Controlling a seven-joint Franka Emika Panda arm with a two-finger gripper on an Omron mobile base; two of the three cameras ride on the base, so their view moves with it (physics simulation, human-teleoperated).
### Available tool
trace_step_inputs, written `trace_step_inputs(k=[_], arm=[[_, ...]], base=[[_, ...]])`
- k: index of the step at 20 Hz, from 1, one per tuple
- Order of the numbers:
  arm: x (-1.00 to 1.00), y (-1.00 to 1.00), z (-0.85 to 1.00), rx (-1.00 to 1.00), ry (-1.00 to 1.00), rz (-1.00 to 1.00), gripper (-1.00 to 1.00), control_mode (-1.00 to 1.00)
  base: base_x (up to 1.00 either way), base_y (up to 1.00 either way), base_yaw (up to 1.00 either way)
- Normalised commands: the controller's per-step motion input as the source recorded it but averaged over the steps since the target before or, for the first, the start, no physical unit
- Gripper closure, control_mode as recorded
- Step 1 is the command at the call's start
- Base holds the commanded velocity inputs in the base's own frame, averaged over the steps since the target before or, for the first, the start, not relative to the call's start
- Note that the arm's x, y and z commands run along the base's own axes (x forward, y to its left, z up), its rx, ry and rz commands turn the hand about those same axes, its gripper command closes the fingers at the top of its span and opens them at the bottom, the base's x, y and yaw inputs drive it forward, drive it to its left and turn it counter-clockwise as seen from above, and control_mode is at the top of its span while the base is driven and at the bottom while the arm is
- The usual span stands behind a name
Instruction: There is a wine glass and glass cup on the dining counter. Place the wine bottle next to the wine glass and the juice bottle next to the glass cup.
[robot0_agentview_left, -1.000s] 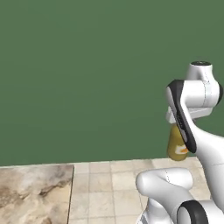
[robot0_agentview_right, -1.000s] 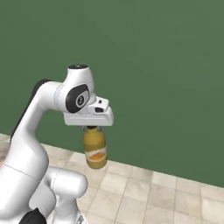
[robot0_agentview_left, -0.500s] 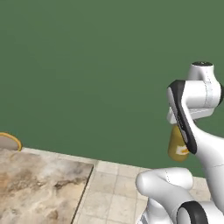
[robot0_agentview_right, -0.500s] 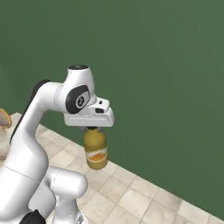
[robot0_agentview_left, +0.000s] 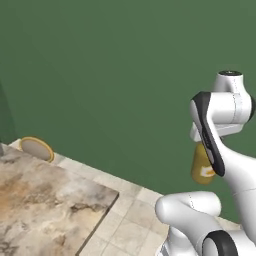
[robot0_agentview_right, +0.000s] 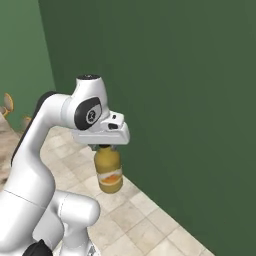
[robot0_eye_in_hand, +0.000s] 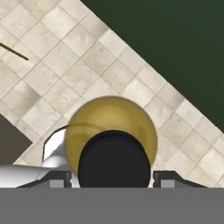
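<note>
The juice bottle (robot0_agentview_right: 108, 172), squat and amber with a white-orange label, hangs upright in the air under my hand, over the tiled floor. My gripper (robot0_agentview_right: 106, 148) is shut on its black cap. From the left base view the bottle (robot0_agentview_left: 202, 167) shows partly behind my forearm. Looking down in the hand view, the black cap fills the space between the fingertips (robot0_eye_in_hand: 168, 177), with the amber body (robot0_eye_in_hand: 109, 118) below it. A corner of the marbled dining counter (robot0_agentview_left: 45, 205) lies at the lower left, well away from the bottle. The wine glass, the glass cup and the wine bottle are out of view.
A dark green wall (robot0_agentview_left: 115, 75) stands close ahead of the arm. A round tan disc (robot0_agentview_left: 36, 148) leans at the counter's far edge. Beige floor tiles (robot0_agentview_right: 150, 225) run between the counter and the wall.
The whole picture has shifted, so the base has moved: more of the counter and the tan disc have come into the left view. The bottle stays gripped in the same pose.
</note>
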Motion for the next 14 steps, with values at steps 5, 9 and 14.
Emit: trace_step_inputs(k=[5, 9, 14], arm=[[0.0, 0.0, 0.0, 0.0, 0.0, 0.0, 1.0, 1.0], [0.0, 0.0, 0.0, 0.0, 0.0, 0.0, 1.0, 1.0], [0.0, 0.0, 0.0, 0.0, 0.0, 0.0, 1.0, 1.0]], base=[[0.46, -0.35, 0.28], [0.46, -0.4, 0.23], [0.54, -0.38, 0.22]])
